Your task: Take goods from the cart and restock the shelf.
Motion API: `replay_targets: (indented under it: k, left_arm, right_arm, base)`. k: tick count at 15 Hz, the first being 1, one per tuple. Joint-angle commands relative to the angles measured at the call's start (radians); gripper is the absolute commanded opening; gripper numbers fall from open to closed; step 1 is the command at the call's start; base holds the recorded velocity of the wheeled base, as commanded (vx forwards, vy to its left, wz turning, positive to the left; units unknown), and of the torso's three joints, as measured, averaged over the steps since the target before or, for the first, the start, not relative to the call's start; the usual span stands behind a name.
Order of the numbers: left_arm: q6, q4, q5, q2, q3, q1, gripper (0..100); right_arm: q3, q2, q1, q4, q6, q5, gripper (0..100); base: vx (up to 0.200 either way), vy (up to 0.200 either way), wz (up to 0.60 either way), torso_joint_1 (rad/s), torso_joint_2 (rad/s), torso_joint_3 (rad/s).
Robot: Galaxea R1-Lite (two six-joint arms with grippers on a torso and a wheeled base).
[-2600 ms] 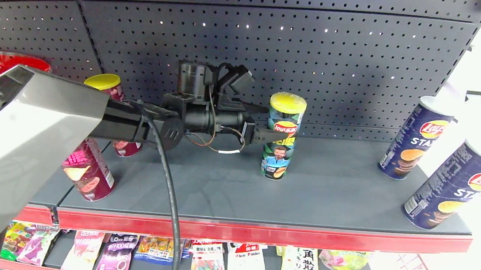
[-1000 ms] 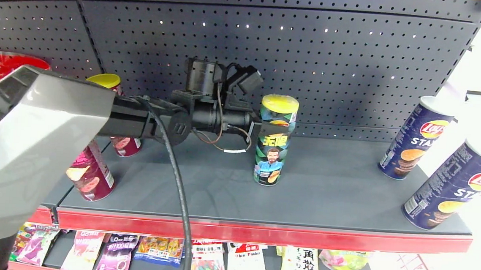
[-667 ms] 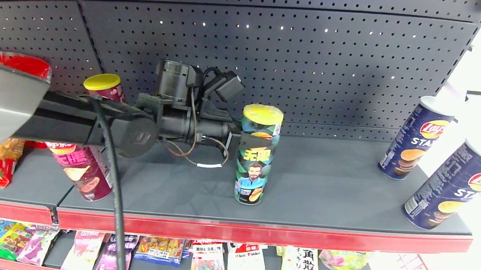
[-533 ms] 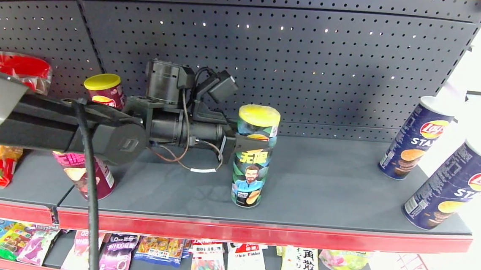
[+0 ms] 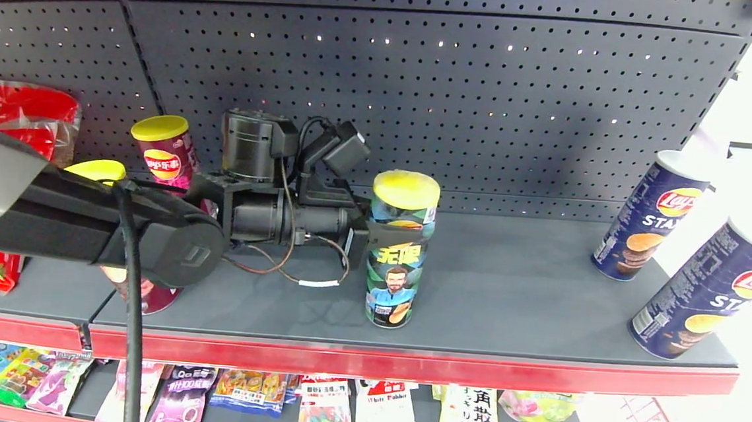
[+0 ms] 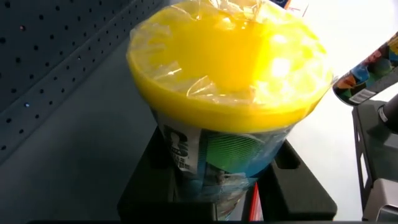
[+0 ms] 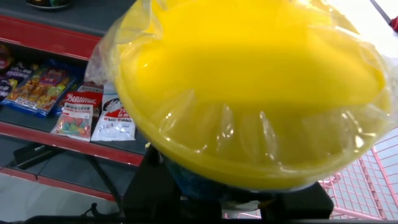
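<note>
Left gripper (image 5: pixel 395 233) tight around upright green can (image 5: pixel 392 285) near shelf (image 5: pixel 529 294) front; right gripper (image 7: pixel 224 196) around yellow-lidded can (image 7: pixel 249 81)

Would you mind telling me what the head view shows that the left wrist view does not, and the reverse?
The head view adds the wider shelf: two maroon cans on the robot's left, two dark blue cans on its right, a red snack bag and packets on the lower tier. The left wrist view adds the wrinkled film over the yellow lid and a colourful package end, too cut off to identify. Both show the left gripper shut on the upright green can.
</note>
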Motion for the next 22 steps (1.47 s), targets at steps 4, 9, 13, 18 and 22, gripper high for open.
replay_targets:
  k: [4,9,13,18,22]
  left_arm:
    - [-0.002,-0.008,-0.001,-0.002,0.04,-0.01,0]
    - [-0.008,-0.007,-0.001,-0.022,0.049,-0.015,0]
    - [-0.01,-0.008,-0.002,-0.05,0.103,-0.013,0]
    - [-0.011,-0.007,-0.012,-0.067,0.118,-0.015,0]
    - [-0.007,-0.008,-0.015,-0.076,0.146,-0.015,0]
  right_arm:
    - [0.0,0.002,0.001,0.001,0.0,-0.001,0]
    - [0.0,0.004,0.001,0.001,-0.002,-0.001,0]
    - [0.0,0.008,-0.001,0.001,0.0,-0.001,0]
    - [0.0,0.008,-0.001,0.001,-0.002,-0.001,0]
    - [0.0,0.007,0.001,0.001,0.0,-0.001,0]
  base:
    - [0.0,0.0,0.0,0.0,0.0,0.0]
    - [0.0,0.0,0.0,0.0,0.0,0.0]
    - [0.0,0.0,0.0,0.0,0.0,0.0]
    - [0.0,0.0,0.0,0.0,0.0,0.0]
    - [0.0,0.0,0.0,0.0,0.0,0.0]
